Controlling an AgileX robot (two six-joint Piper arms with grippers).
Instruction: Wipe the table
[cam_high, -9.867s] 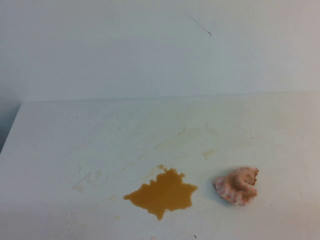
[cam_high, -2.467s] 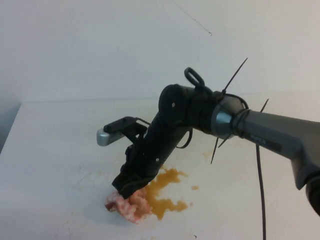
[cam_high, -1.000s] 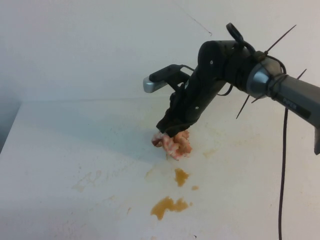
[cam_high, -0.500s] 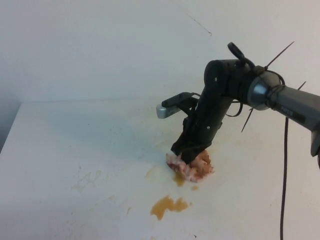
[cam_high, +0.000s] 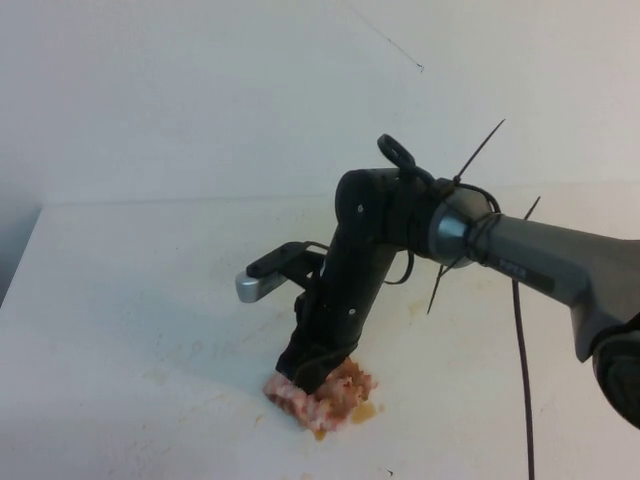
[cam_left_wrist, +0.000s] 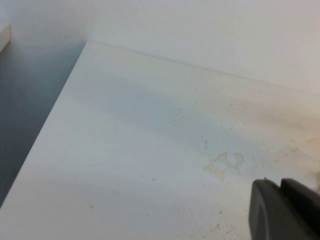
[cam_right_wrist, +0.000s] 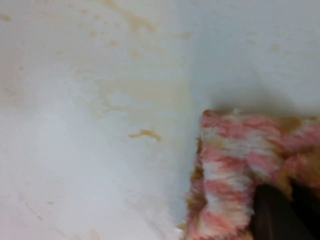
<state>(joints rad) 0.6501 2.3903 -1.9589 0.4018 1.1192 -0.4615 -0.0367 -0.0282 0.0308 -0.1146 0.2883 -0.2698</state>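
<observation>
Right gripper (cam_high: 305, 378) clenched on cloth (cam_high: 322, 400), pressing it flat onto spill (cam_high: 363, 411) to soak it; left gripper (cam_left_wrist: 284, 210) parked above table (cam_high: 120, 300), fingers together.

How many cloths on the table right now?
1. The pink-and-white cloth, front centre of the table, pinched by the right gripper on the spill. Left gripper hovers over the table's left side, empty.
</observation>
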